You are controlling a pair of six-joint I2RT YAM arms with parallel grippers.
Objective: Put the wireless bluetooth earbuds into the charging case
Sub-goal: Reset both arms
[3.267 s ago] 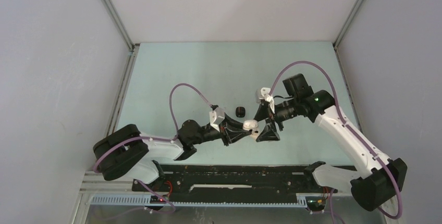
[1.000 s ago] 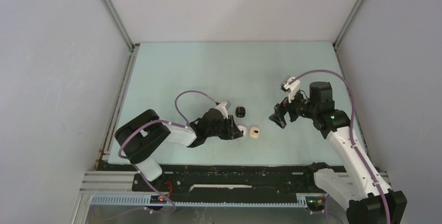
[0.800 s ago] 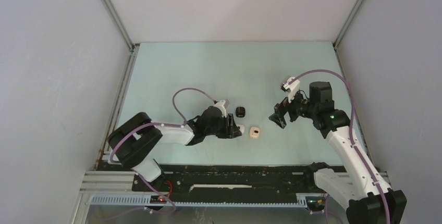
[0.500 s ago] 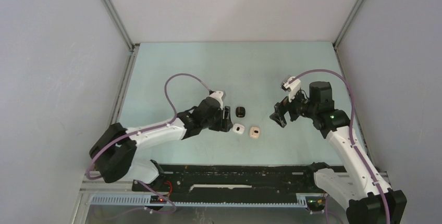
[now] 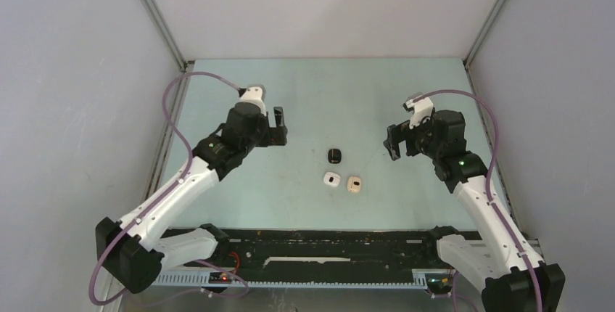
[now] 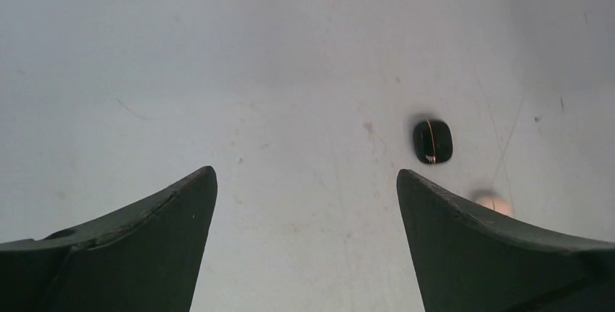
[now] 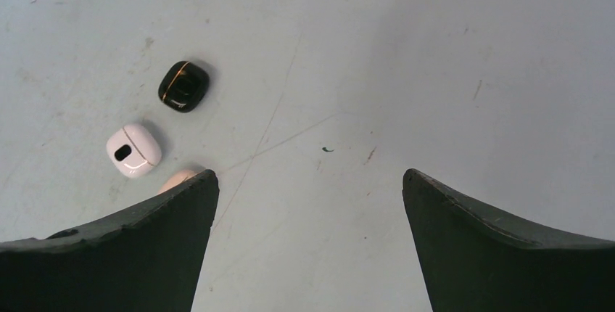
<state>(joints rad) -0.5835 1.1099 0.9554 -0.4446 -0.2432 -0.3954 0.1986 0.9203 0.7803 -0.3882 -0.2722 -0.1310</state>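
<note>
Three small rounded charging cases lie closed mid-table: a black one [image 5: 334,155] [image 7: 183,85] [image 6: 433,141], a white one [image 5: 332,179] [image 7: 133,150], and a beige one [image 5: 355,183] [image 7: 178,179] touching or nearly touching the white one's right side. No earbuds show in any view. My left gripper [image 5: 275,125] [image 6: 306,181] hangs open and empty, well to the left of the cases. To their right, my right gripper [image 5: 394,141] [image 7: 310,181] is also open, with nothing between its fingers. In the left wrist view the beige case [image 6: 493,200] peeks out blurred behind the right finger.
The pale green table [image 5: 304,94] is closed in by grey walls on the left, the back and the right. A black rail [image 5: 319,247] carrying the arm bases runs along the near edge.
My left gripper opened and let go of the white case, which now rests beside the beige one. The left arm then drew back up and to the left. The right gripper moved away to the right.
</note>
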